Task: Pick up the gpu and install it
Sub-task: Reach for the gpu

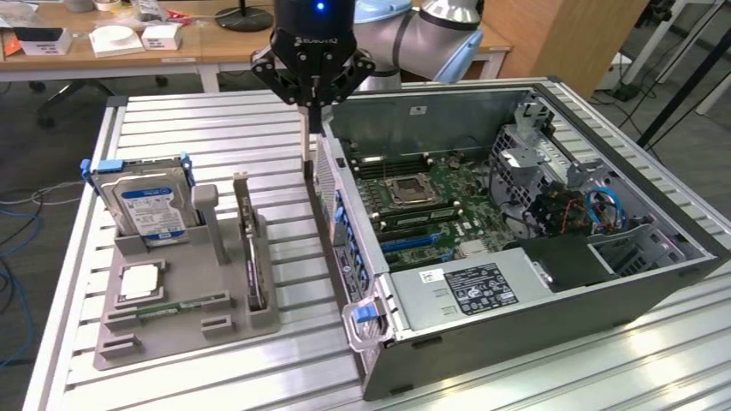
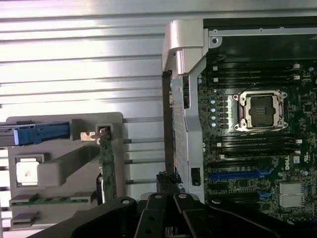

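Above the strip of slatted metal table [image 1: 205, 128] between a grey holder [image 1: 171, 334] and an open computer case [image 1: 639, 282]: gripper [image 1: 310, 163], pointing straight down, jaws closed against each other, tips just beside the outer wall of the case. Black arm body directly over it, blue light at the top.

Gpu [image 1: 250, 257] apart from the gripper and untouched, standing on its long edge in a slot of the holder, on the side of the holder nearest the case. Silver bracket at its far end, rising a little above the card's upper edge. From the wrist view, seen edge-on as a narrow green strip along the holder's rim.

Elsewhere in the holder, toward the exterior view's left: hard drive [image 1: 149, 205] with a blue label, upright at the back, blue clip across its top; square silver processor [image 1: 137, 281] flat in a recess; narrow green memory stick [image 1: 171, 306] lying near the front.

Case on its side on the exterior view's right, lid off, interior facing up. Green motherboard [image 1: 440, 214] inside, processor socket [image 1: 406, 193] with a silver frame near its middle, black memory slots on either side, blue slots closer to the front. Grey power supply [image 1: 480, 287] with a dark label at the near end.
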